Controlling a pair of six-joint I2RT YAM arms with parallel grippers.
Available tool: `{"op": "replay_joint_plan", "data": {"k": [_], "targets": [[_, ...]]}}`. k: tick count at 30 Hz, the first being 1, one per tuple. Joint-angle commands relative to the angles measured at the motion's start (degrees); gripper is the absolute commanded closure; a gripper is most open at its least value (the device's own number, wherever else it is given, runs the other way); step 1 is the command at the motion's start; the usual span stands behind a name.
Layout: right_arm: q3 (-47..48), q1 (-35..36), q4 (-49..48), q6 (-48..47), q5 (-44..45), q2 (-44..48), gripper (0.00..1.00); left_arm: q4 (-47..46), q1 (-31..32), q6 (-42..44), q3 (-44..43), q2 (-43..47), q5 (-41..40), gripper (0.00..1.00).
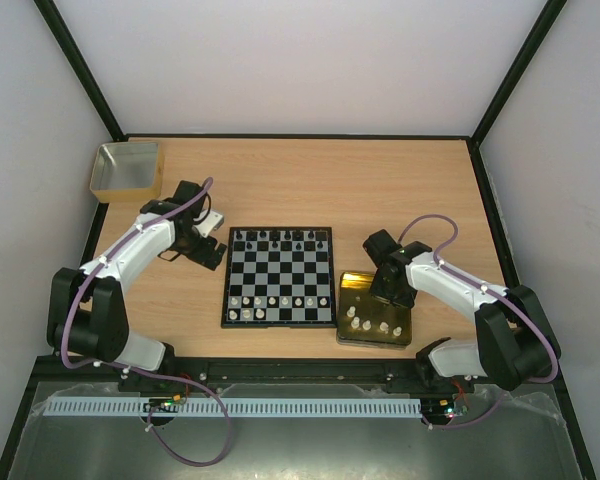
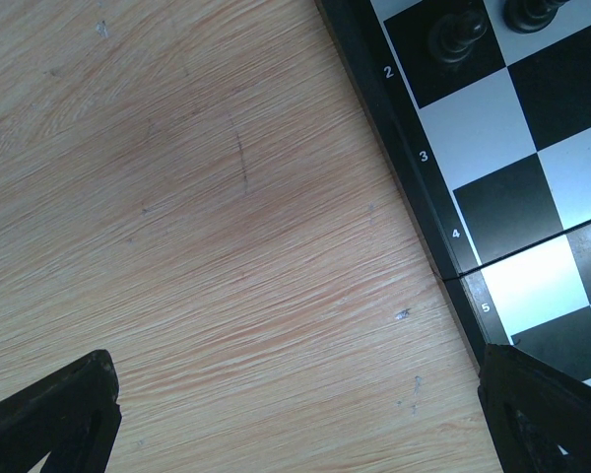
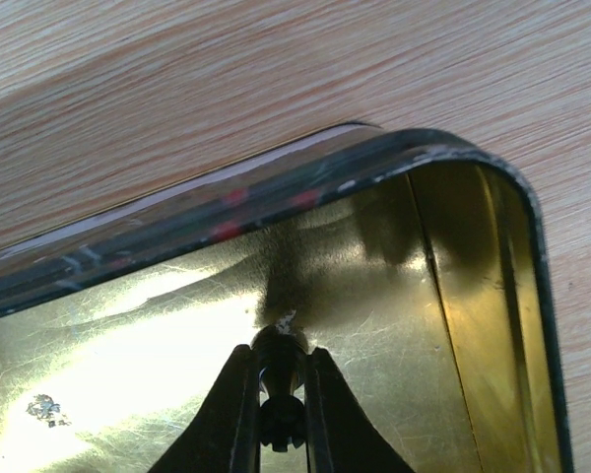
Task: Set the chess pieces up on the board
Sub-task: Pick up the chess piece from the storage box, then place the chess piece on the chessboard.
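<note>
One chessboard (image 1: 278,275), one gold tray (image 1: 348,285) and one yellowish box (image 1: 128,168) are sitting out.
Roughly eight black pieces (image 1: 280,238) are standing along the chessboard's far edge and about eleven white pieces (image 1: 273,300) along its near edge, too tiny to count surely; right of the chessboard, five loose white pieces (image 1: 368,325) are standing in the tray and the right gripper (image 3: 279,394) is pinching one dark piece (image 3: 281,416).
</note>
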State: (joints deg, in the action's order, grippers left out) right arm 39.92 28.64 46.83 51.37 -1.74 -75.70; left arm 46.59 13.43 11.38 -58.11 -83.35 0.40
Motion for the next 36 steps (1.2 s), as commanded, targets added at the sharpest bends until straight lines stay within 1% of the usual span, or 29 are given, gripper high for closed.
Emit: {"op": "replay_joint_plan", "data": {"k": [1, 5, 10, 15, 21, 26, 30, 32, 36], "targets": [[1.2, -0.3, 1.3, -0.6, 0.7, 0.2, 0.96, 0.5, -0.3, 0.1, 0.2, -0.1, 0.0, 0.01], [5.4, -0.3, 4.8, -1.4, 1.2, 0.6, 0.98, 0.5, -0.3, 0.0, 0.2, 0.1, -0.1, 0.01], [12.7, -0.3, 10.3, -2.6, 1.5, 1.4, 0.98, 0.5, -0.4, 0.0, 0.2, 0.4, -0.2, 0.01], [23.7, -0.2, 13.9, -4.6, 2.7, -1.1, 0.98, 0.4, -0.4, -0.1, 0.2, 0.5, -0.3, 0.01], [38.0, -0.2, 12.7, -8.0, 2.0, -12.6, 0.98, 0.3, -0.6, -0.2, 0.2, 1.1, -0.5, 0.01], [50.1, -0.2, 11.9, -11.5, 1.1, -27.2, 0.98, 0.3, -1.1, -0.2, 0.2, 1.0, -0.5, 0.01], [60.1, -0.1, 11.7, -12.7, -0.8, -36.5, 0.98, 0.3, -1.6, -0.2, 0.2, 1.1, -0.6, 0.01], [63.3, -0.1, 11.6, -12.9, -1.3, -39.9, 0.98, 0.2, -2.0, -0.3, 0.3, 1.4, -0.6, 0.01], [65.3, 0.0, 10.5, -12.8, -3.1, -44.1, 0.98, 0.2, -2.9, -0.1, 0.2, 1.7, -0.4, 0.01]]}}
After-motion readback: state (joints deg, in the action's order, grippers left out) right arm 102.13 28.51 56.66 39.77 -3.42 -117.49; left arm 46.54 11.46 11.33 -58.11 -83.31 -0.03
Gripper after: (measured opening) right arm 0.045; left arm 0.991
